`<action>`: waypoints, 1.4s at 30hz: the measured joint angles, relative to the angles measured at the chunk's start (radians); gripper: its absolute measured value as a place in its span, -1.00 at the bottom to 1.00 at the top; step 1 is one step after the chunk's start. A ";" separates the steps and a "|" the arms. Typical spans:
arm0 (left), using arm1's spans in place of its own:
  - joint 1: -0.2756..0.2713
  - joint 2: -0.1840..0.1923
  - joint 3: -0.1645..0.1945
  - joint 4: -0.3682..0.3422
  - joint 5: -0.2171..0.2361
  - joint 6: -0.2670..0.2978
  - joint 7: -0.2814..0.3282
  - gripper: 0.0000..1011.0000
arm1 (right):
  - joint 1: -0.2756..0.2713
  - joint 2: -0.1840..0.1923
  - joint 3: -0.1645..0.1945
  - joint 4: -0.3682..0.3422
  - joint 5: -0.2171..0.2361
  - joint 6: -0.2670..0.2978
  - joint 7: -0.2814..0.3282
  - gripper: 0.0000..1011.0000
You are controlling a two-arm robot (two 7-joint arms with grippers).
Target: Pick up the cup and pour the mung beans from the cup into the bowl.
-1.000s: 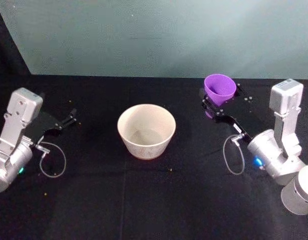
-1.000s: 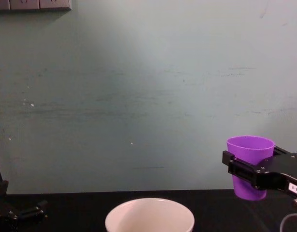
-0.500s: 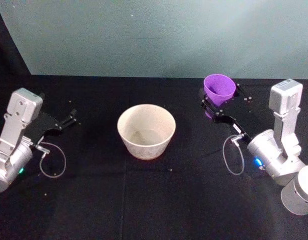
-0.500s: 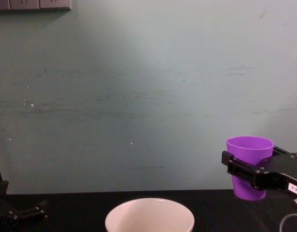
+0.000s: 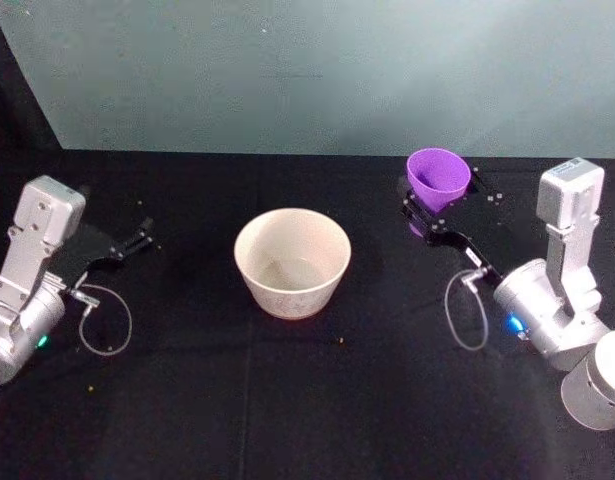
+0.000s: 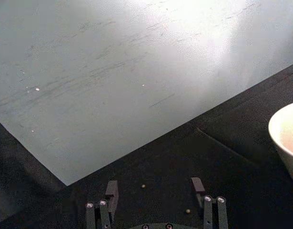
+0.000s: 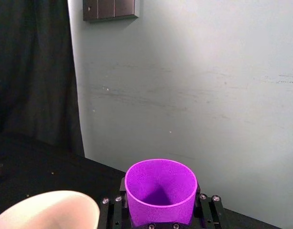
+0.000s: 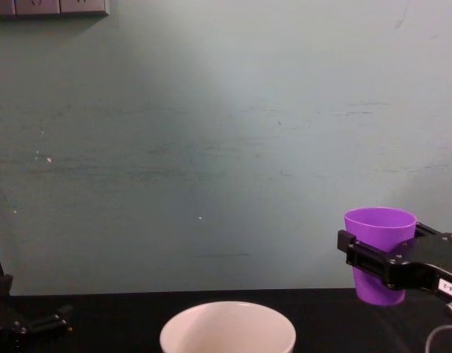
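Note:
The purple cup (image 5: 437,177) stands upright at the table's back right, held off the black cloth with my right gripper (image 5: 434,208) shut around its walls. The cup (image 8: 380,254) hangs above table level in the chest view, to the right of the bowl. In the right wrist view the cup (image 7: 160,192) sits between the black fingers and its inside looks plain purple. The cream bowl (image 5: 292,261) stands at the table's middle, its rim (image 8: 228,316) low in the chest view. My left gripper (image 5: 132,241) rests open at the left, nothing between its fingers (image 6: 111,192).
A few stray beans (image 5: 340,341) lie scattered on the black cloth. A pale green wall (image 5: 317,70) rises right behind the table's back edge. A grey cable loop (image 5: 465,312) hangs from the right arm, another from the left arm (image 5: 105,320).

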 joint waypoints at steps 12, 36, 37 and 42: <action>0.000 0.000 0.000 0.000 0.000 0.000 0.000 0.98 | 0.000 0.000 0.000 0.000 0.000 0.000 0.000 0.44; 0.000 0.000 0.000 0.000 0.000 0.000 0.000 0.98 | 0.000 0.000 0.000 0.000 0.000 0.002 0.000 0.44; 0.000 0.000 0.000 0.000 0.000 0.000 0.000 0.98 | 0.000 0.000 0.000 0.000 0.000 0.002 0.000 0.44; 0.000 0.000 0.000 0.000 0.000 0.000 0.000 0.98 | 0.000 0.000 0.000 0.000 0.000 0.002 0.000 0.44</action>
